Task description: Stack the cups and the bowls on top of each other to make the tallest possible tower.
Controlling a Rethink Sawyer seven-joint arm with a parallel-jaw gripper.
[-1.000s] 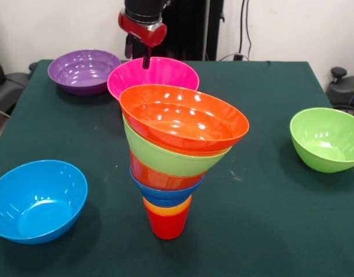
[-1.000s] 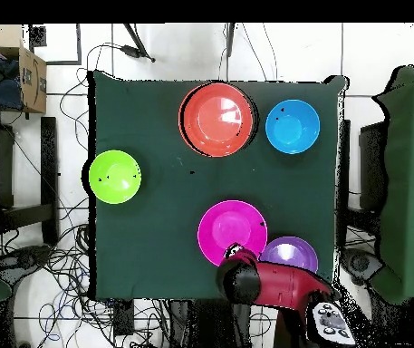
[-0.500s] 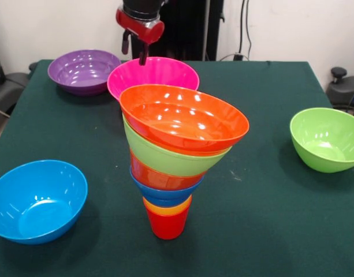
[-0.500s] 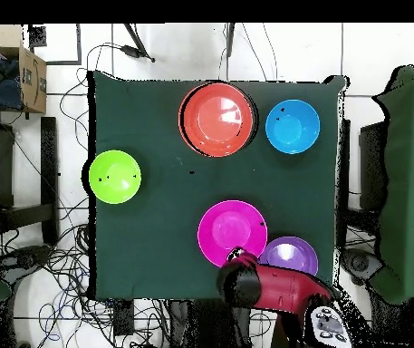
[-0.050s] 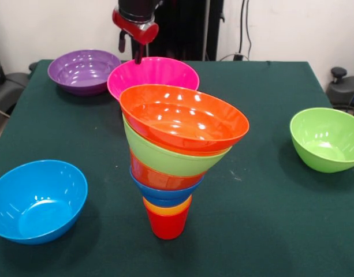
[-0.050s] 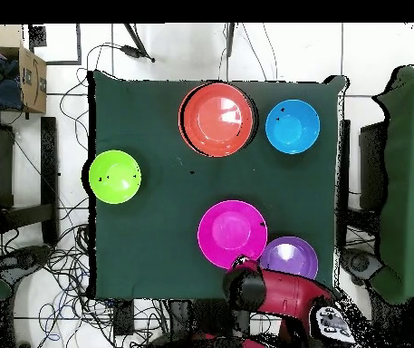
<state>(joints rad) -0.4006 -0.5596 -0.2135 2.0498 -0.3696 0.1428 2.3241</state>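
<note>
Moving my gripper (image 5: 130,51) toward the pink bowl's rim, open and empty, so the tower (image 5: 177,151) gains nothing yet.

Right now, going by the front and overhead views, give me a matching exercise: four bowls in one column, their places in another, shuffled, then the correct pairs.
Things:
1. large orange-red bowl
2. pink bowl
3. purple bowl
4. light blue bowl

Places:
A. alone on the cloth at the front view's lower left
B. at the table's far corner, beside the pink one
C. topmost on the tower
D. on the cloth behind the tower, below the claw

Pairs: 1-C, 2-D, 3-B, 4-A
</note>
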